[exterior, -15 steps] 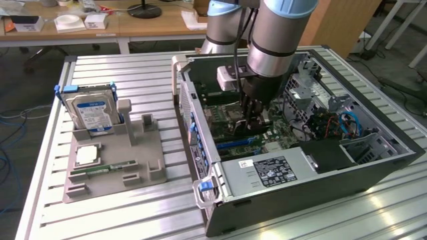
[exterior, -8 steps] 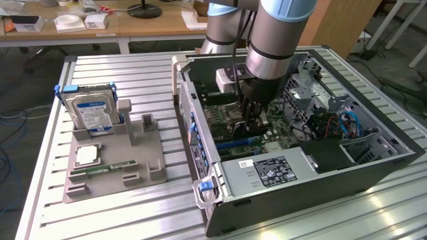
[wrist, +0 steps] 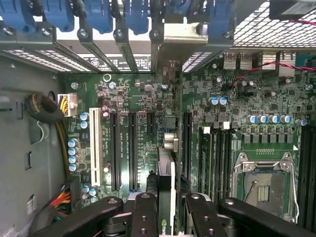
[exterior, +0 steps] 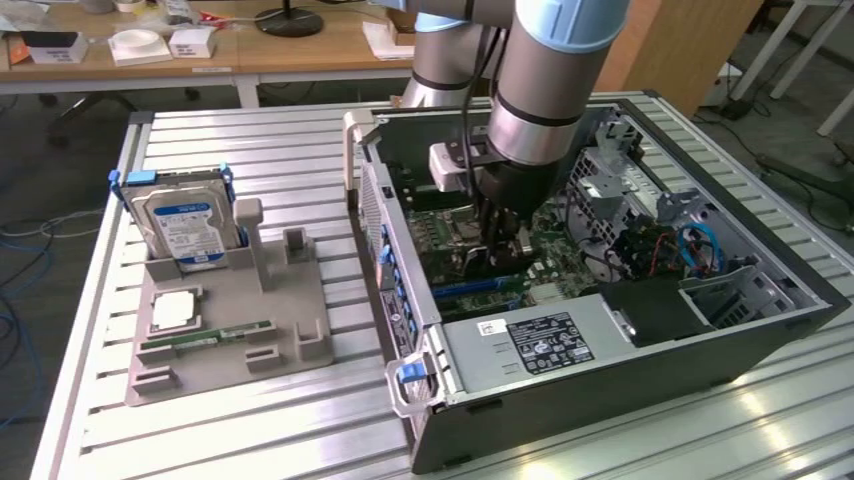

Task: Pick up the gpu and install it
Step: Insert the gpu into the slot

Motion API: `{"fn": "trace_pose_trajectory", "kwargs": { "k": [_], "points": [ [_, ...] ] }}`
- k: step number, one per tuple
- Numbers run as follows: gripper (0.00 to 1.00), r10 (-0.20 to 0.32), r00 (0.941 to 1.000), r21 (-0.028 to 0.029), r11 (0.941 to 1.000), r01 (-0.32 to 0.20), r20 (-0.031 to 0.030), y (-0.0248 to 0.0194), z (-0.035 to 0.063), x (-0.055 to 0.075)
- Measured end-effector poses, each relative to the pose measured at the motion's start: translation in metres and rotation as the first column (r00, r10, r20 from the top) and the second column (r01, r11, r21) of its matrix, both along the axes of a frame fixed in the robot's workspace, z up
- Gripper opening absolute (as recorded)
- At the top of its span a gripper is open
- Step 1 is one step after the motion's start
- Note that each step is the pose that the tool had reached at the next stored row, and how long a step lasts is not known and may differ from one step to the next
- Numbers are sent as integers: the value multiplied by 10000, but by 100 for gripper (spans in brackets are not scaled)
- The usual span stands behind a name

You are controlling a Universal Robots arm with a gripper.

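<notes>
The thin, dark, flat gpu (wrist: 166, 168) is pinched edge-on between the black fingers of the gripper (wrist: 170, 210). It is held inside the open black metal computer case (exterior: 601, 400), just above the green motherboard (wrist: 143, 98). The grey plastic tray (exterior: 214, 330) is seen well apart, at the exterior view's left.

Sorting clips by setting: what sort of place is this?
Probably a robotics lab or workshop: a robot arm reaches into an open PC case on a slatted metal table, a grey fixture beside it holds a hard drive, and cluttered wooden desks stand behind.
</notes>
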State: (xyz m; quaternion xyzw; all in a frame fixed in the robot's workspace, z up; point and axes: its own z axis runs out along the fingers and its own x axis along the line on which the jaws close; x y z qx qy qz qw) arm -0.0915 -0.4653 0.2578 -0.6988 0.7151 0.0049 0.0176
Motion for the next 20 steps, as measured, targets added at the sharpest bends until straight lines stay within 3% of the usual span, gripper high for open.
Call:
{"fn": "trace_pose_trajectory", "kwargs": {
  "k": [8,20],
  "points": [
    [27,2,10000,1,10000,-2,0,0,-71,-23],
    [27,5,10000,27,10000,-5,0,-1,-87,-26]
  ]
}}
